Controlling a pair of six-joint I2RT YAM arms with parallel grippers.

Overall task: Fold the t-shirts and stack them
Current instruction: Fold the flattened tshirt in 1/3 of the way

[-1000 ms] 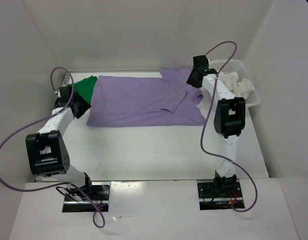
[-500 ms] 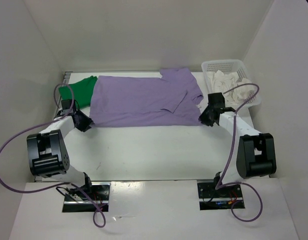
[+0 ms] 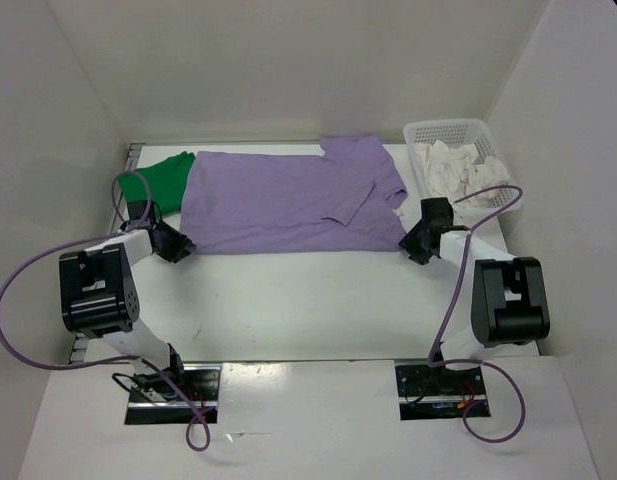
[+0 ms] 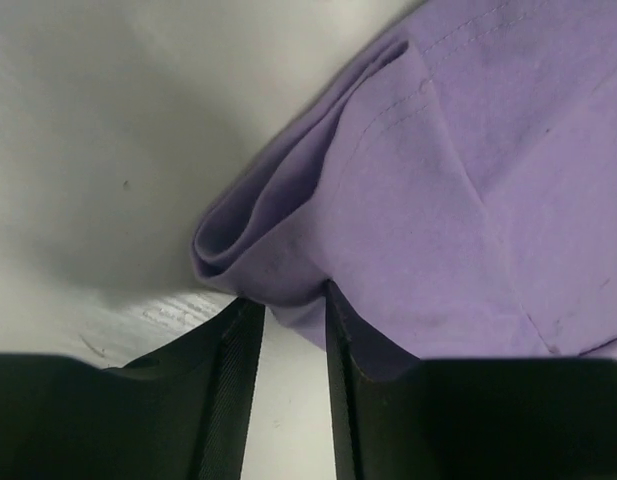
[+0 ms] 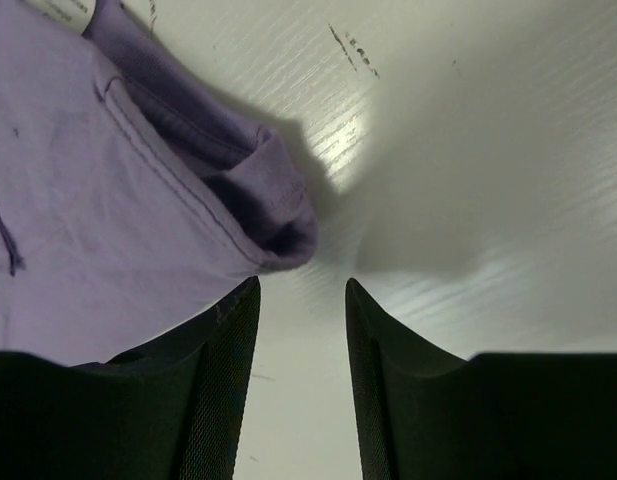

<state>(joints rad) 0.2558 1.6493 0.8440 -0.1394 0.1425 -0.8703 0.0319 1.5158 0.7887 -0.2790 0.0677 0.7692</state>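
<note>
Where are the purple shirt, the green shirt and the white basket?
purple shirt (image 3: pixel 288 200), top view, middle of its body.
green shirt (image 3: pixel 168 175), top view, its exposed part beside the purple one.
white basket (image 3: pixel 444 126), top view, its far rim.

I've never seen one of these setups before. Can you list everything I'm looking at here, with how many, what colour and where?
purple t-shirt: one, light purple, spread flat across the far half of the table
green t-shirt: one, bright green, far left, partly under the purple one
white t-shirt: white, crumpled in the basket; only a heap shows
basket: one, white mesh, far right corner
table: one, white
walls: white, at the back and both sides
cables: two, purple, one looping along each arm
left arm: black and white, near left
right arm: black and white, near right
left tool: black, jaws apart at the purple shirt's near-left corner
right tool: black, jaws apart beside its near-right corner
</note>
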